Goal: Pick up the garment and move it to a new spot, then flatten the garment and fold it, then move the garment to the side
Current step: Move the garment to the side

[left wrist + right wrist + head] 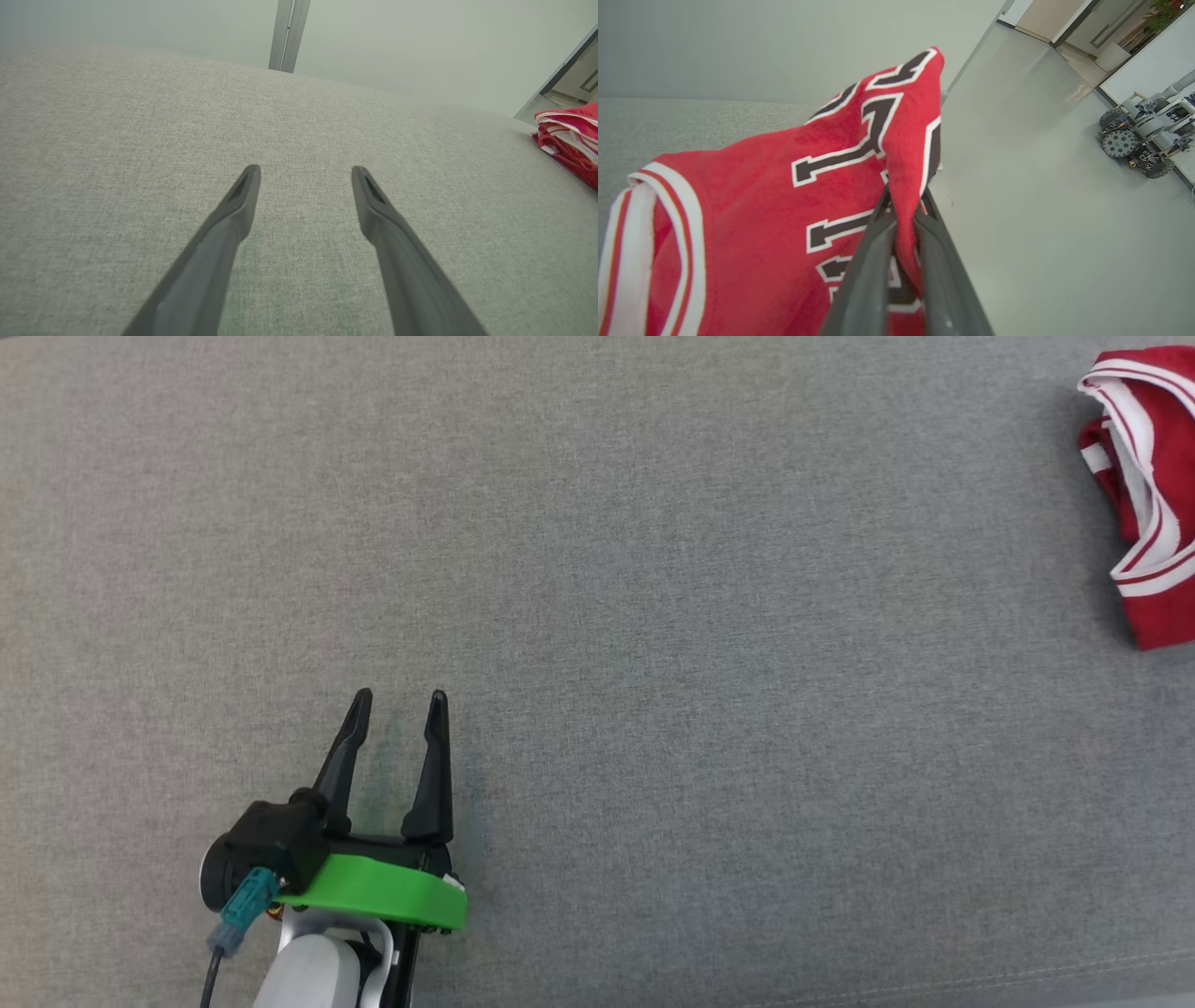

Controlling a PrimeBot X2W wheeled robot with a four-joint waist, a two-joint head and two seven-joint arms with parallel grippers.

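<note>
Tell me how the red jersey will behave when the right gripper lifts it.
Probably floppy: the red jersey sags and bunches around the right gripper, shut on one fold. Likely light: that narrow pinch seems enough to hold it. Its trailing part may drag on the textured grey surface.

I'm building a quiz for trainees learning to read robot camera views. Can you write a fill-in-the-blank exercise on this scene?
The jersey is mainly ____ with white trim.
The right gripper has its jaws ____ on a fold of the jersey.
The left gripper, over the grey fabric surface, has its jaws ____.
In the head view, the jersey lies far to the robot's ____.
Missing words: red, shut, open, right.
</note>
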